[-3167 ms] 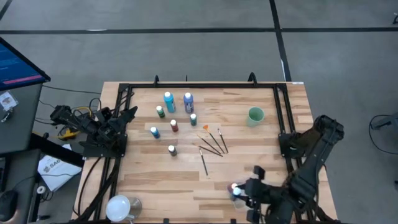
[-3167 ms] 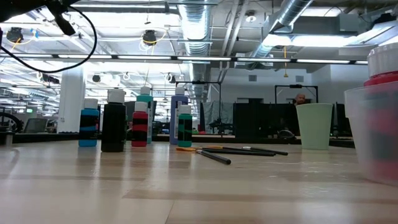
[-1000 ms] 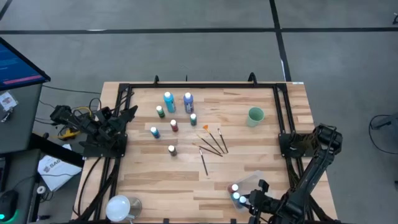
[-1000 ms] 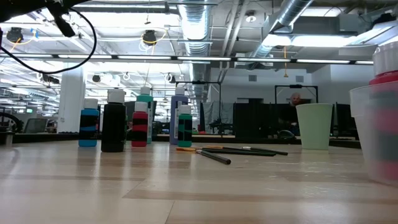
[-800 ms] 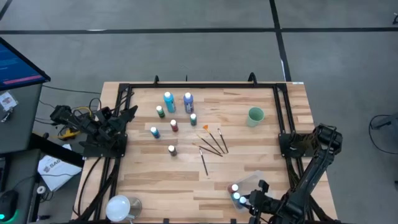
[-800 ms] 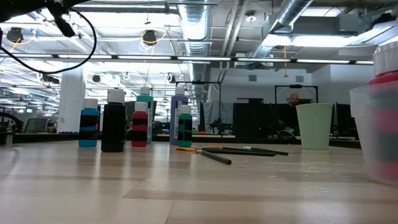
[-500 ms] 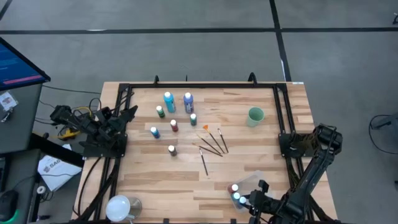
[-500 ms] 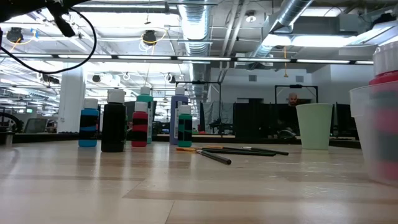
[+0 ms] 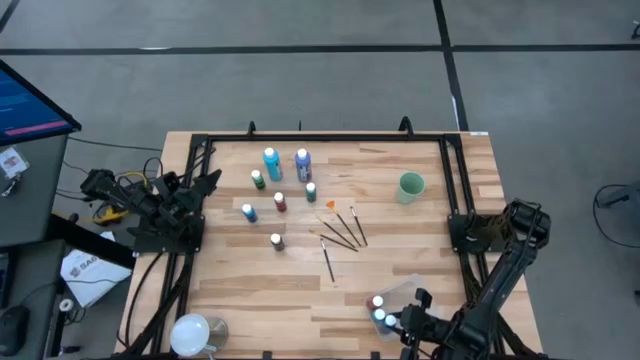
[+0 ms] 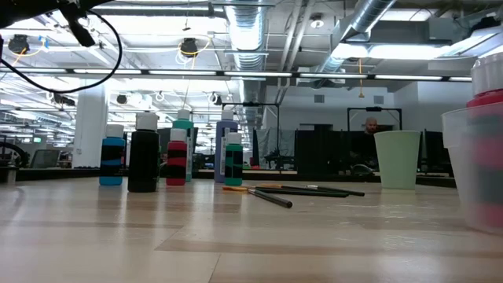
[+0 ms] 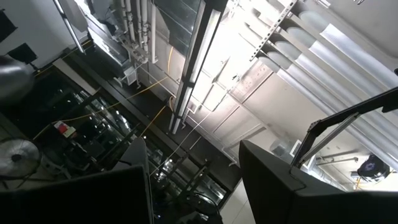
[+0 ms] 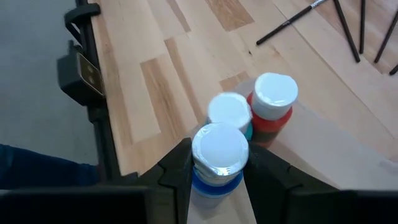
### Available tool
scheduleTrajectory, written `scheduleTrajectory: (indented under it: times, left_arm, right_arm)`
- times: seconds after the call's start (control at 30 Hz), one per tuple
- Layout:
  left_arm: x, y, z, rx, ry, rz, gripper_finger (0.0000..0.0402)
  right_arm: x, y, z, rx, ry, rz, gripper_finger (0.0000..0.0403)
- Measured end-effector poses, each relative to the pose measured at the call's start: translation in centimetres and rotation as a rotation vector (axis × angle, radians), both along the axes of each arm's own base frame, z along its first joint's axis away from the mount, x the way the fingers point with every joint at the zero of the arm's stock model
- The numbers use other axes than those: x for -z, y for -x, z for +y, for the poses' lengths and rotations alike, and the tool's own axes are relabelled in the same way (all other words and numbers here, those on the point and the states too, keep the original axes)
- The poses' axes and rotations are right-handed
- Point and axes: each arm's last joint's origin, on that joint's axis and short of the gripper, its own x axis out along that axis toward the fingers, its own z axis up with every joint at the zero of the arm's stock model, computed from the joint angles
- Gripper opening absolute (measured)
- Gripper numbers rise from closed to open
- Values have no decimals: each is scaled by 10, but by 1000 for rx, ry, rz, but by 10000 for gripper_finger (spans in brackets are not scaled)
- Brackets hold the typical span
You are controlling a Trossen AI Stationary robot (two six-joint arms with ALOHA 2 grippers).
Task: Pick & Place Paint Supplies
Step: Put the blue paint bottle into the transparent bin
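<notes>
surface: pale wooden table (image 9: 250,290) with a dark frame along its edges; open office with ceiling ducts is seen beyond it in the low view.
right gripper (image 12: 217,169): jaws are closed partway on a blue bottle (image 12: 217,158) with a white cap, one finger pressed on each side; it is placed at the table's near right corner, over the clear tub (image 9: 412,292).
tub contents: a teal bottle (image 12: 230,114) and a red bottle (image 12: 271,106), both white-capped, are stood upright touching each other just beyond the held bottle.
left gripper (image 11: 193,186): jaws are spread apart with nothing between them; it is aimed up at the ceiling lights, parked just inside the table's left edge.
loose bottles: seven are counted upright in a cluster at the table's left centre, among them a light blue bottle (image 9: 271,162), a dark blue bottle (image 9: 303,163), a green bottle (image 9: 258,179) and a black bottle (image 9: 277,241) nearest the front.
paintbrushes (image 9: 343,231): several thin dark ones are laid flat just right of the cluster, fanned; one lies apart toward the front.
green cup (image 9: 411,185): upright, well apart to the right of the brushes.
on table: a white dome-shaped object (image 9: 192,332) is seen by the near left corner.
</notes>
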Motion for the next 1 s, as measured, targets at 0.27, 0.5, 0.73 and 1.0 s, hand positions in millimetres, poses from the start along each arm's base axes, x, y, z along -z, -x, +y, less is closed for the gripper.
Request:
scheduleTrajectory:
  times: [0.27, 0.5, 0.73, 1.0]
  left_arm:
    - [0, 0, 0, 0, 0, 0, 132]
    - [0, 0, 0, -3, -4, 3, 132]
    - [0, 0, 0, -18, -16, 9, 132]
    - [0, 0, 0, -20, -15, 11, 132]
  right_arm:
    - [8, -1, -2, 5, -23, -12, 114]
    - [9, -1, -2, 1, -17, -6, 114]
    - [9, -1, -2, 1, -17, -6, 114]
    - [9, -1, -2, 1, -17, -5, 114]
